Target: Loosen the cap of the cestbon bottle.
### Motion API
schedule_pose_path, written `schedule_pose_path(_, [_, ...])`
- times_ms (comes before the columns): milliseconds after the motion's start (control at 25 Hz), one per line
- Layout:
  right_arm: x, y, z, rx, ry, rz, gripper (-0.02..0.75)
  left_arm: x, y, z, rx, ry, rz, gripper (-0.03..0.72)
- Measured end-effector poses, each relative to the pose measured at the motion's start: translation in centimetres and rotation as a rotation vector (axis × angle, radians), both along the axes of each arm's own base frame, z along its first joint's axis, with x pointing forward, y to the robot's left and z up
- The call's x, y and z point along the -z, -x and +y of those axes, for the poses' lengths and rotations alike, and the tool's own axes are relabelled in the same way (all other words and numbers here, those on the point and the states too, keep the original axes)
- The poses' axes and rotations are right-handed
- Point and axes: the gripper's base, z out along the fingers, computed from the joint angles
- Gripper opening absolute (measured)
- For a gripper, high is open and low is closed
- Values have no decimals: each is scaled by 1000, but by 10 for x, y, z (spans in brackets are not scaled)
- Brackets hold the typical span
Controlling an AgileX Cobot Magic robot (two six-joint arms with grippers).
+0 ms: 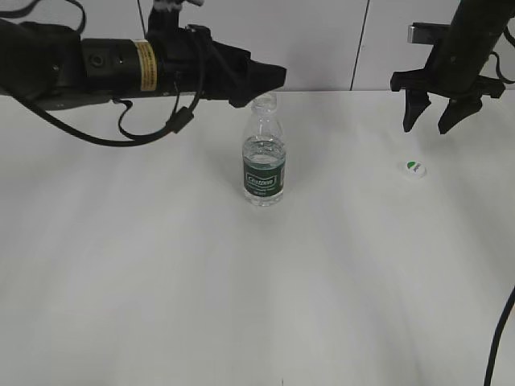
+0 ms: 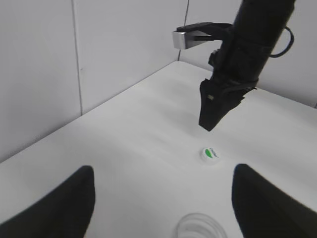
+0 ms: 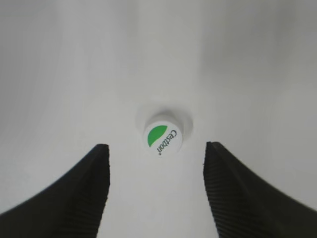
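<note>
The cestbon bottle [image 1: 264, 153] stands upright mid-table, clear with a dark green label, its neck open with no cap on it. Its mouth shows at the bottom of the left wrist view [image 2: 199, 227]. The white cap [image 1: 414, 169] with a green mark lies flat on the table to the right, also seen in the left wrist view [image 2: 211, 153] and the right wrist view [image 3: 162, 137]. My left gripper [image 1: 273, 78] is open, just behind and left of the bottle's neck. My right gripper [image 1: 434, 121] is open and empty, hovering above the cap.
The white table [image 1: 161, 265] runs to a pale wall [image 1: 322, 40] behind. The right arm [image 2: 242, 59] stands above the cap in the left wrist view. A black cable [image 1: 503, 338] hangs at the right edge.
</note>
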Motion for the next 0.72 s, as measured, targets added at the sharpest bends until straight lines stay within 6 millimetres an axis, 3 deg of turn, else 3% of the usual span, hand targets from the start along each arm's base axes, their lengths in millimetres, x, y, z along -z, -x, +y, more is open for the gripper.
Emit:
schedule_pose_path(240, [-13,-5,0,0,-4,-44,457,-34,-3,45,-128,-8,116,524])
schedule_pose_path(440, [-38,-13,1,5,-13,-133,456,-30,-10,98,-244,-108,265,524])
schedule_pose_path(720, [-53,-17,3,8,-33,-183,456,-28,-15,150,-360,2,439,524])
